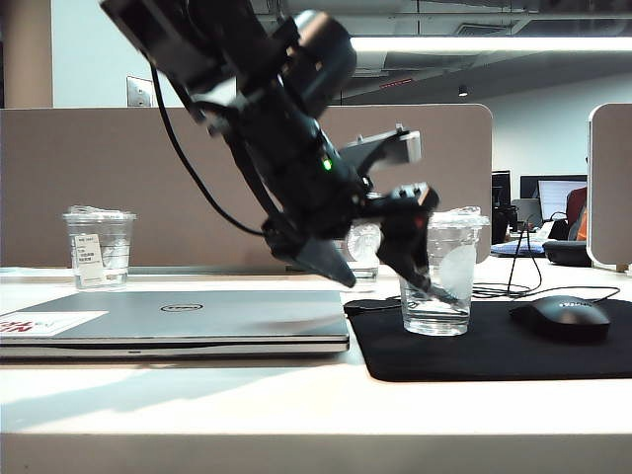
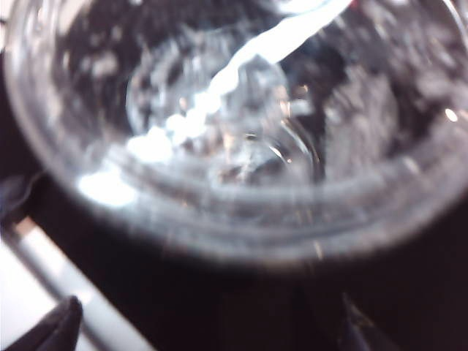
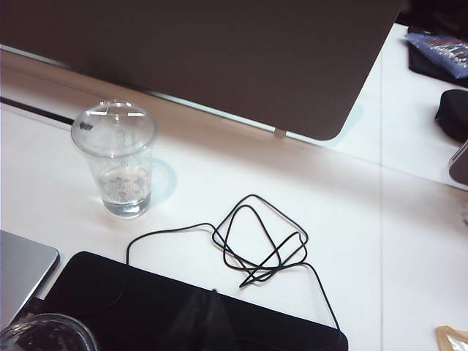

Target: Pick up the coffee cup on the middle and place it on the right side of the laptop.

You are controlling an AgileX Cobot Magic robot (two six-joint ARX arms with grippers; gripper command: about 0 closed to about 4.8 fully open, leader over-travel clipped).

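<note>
The coffee cup (image 1: 446, 281), short and clear with a lid and a whitish logo, stands on the black mouse pad (image 1: 494, 351) just right of the closed silver laptop (image 1: 178, 321). My left gripper (image 1: 395, 288) reaches across from the upper left and hangs open beside the cup. One finger (image 1: 326, 259) is over the laptop's right end and the other finger (image 1: 420, 267) crosses in front of the cup. In the left wrist view the cup's lid (image 2: 234, 124) fills the frame, blurred, with the open gripper (image 2: 208, 333) short of it. My right gripper (image 3: 208, 322) hovers shut over the pad.
A taller clear cup (image 3: 117, 157) with a round logo stands behind the pad near the partition (image 3: 219, 58). A cup with a white label (image 1: 97, 247) sits behind the laptop. A black mouse (image 1: 561, 318) lies on the pad, its tangled cable (image 3: 256, 241) behind.
</note>
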